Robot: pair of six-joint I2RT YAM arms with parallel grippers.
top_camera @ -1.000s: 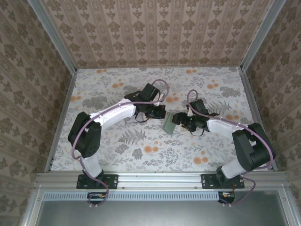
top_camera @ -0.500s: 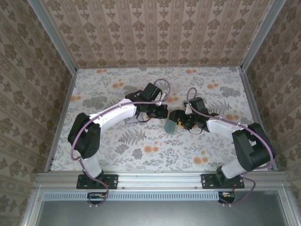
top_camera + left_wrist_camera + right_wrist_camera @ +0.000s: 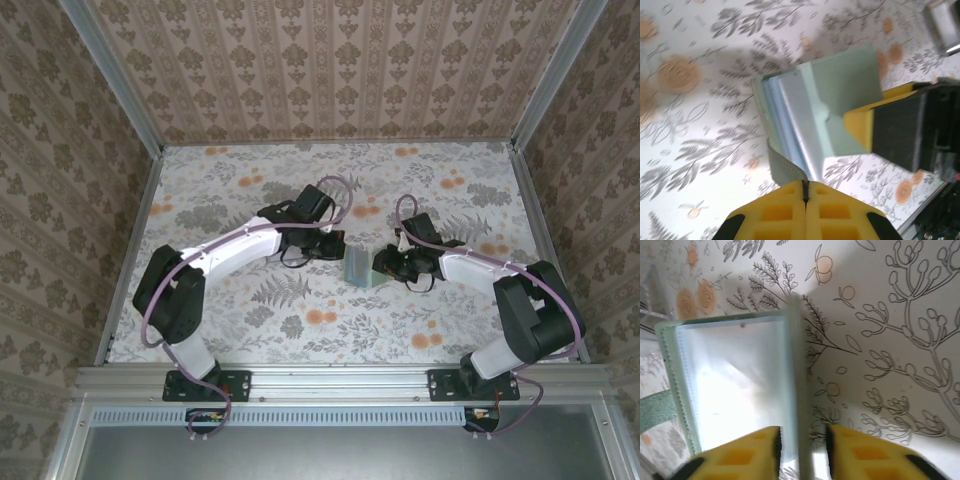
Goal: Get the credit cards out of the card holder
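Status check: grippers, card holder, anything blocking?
Left gripper shut on card holder strap. Right gripper closing on the holder's edge. Holder open over the table; cards not discernible. Nothing in the way.

Lab-type robot test cell, not a home. Counter (image 3: 250,320) covered in floral print sheet, boxed in by three walls (image 3: 330,60) of patterned wallpaper with aluminium corner posts (image 3: 110,75). Metal rail (image 3: 340,382) at near edge carries two bolted arm bases; cables run below it.

Floral tabletop (image 3: 300,310), damask-papered walls (image 3: 330,60)
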